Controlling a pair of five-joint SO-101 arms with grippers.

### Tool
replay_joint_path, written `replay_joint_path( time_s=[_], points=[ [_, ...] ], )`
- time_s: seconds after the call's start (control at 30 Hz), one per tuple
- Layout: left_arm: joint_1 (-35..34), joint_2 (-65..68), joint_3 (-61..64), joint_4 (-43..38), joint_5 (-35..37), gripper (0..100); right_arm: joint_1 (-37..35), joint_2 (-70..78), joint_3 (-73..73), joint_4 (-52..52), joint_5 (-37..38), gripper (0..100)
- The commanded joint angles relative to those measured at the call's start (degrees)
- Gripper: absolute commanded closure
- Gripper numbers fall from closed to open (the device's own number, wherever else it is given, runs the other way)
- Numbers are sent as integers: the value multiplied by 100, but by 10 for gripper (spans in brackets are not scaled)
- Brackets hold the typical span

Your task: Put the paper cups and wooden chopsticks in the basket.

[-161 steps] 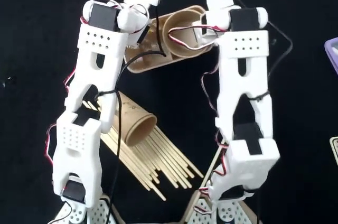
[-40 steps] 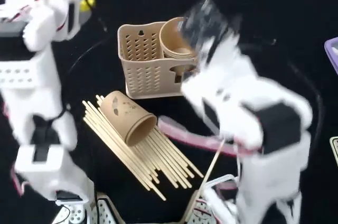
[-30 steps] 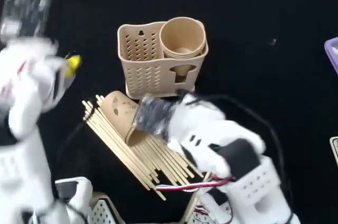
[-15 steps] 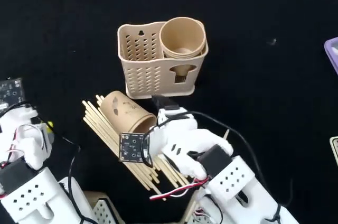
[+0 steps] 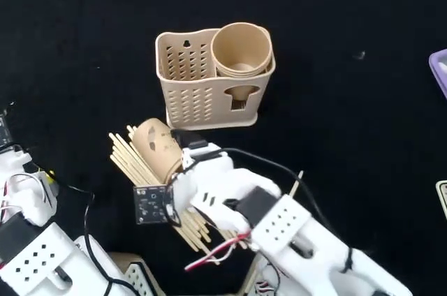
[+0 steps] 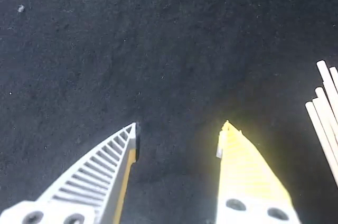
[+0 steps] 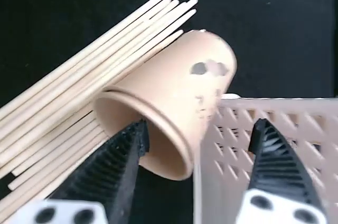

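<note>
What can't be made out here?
- High view: right arm covers the mouth of the lying paper cup and much of the chopsticks.
- High view: purple object cut by the right edge, unidentifiable.
- High view: nested cups in the basket, count hidden by its wall.
- Left wrist view: chopsticks run off the frame edge.

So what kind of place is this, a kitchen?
Likely a robot lab bench, not a kitchen: white robot arms stand at a black table, with a basket, a cup and chopsticks laid out to practise on.
</note>
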Motion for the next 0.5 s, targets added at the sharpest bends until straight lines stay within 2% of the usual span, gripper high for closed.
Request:
replay_joint_path(
  time_s=[0.0, 0.27, 0.47],
  points=[
    [-40, -53, -119, -105, -79, 746, 132, 338, -163, -316, 246, 694],
    [-40, -53, -145, 53, -79, 746, 149, 505, -180, -387, 721, 698],
    [-40, -62, -532, 519, -79, 746, 290, 1130, -646, -387, 958, 762]
  ],
)
